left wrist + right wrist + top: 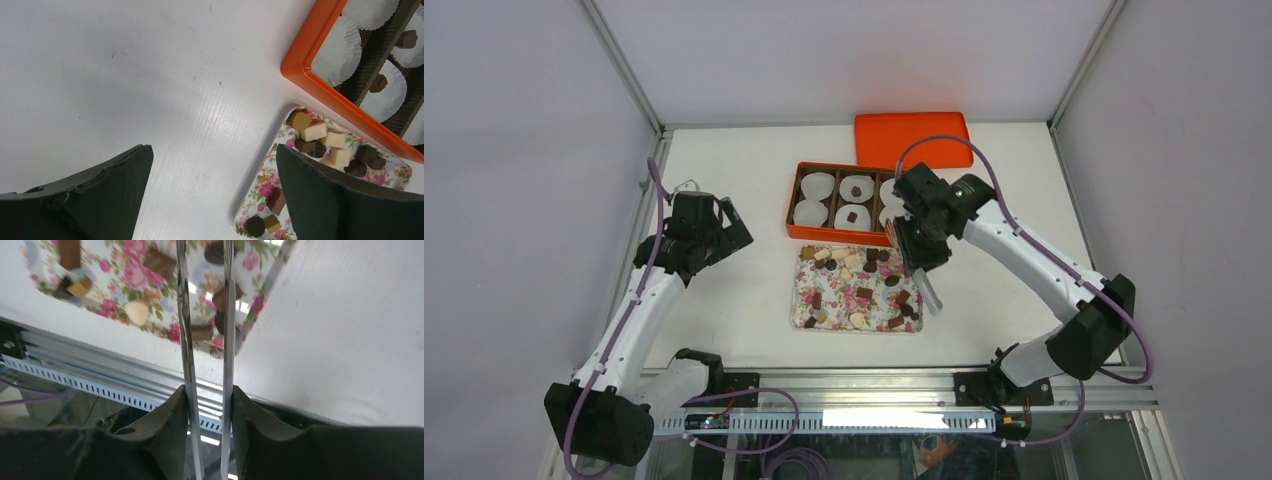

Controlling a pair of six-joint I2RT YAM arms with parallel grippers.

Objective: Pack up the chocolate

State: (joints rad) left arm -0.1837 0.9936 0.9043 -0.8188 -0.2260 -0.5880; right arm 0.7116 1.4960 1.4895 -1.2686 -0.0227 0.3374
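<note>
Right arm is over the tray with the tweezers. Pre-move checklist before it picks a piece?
1. Grip: right gripper clamped on the tweezers: ok.
2. Tweezers spread, above chocolate on the tray: ok.
3. Tips hold nothing: cannot tell; they run out of the wrist view.
4. Box open, lid lying behind it: ok.
5. Empty paper cups available: ok; two middle ones each hold a piece.
6. Clearance: left gripper open, over bare table left of the tray: ok.
</note>
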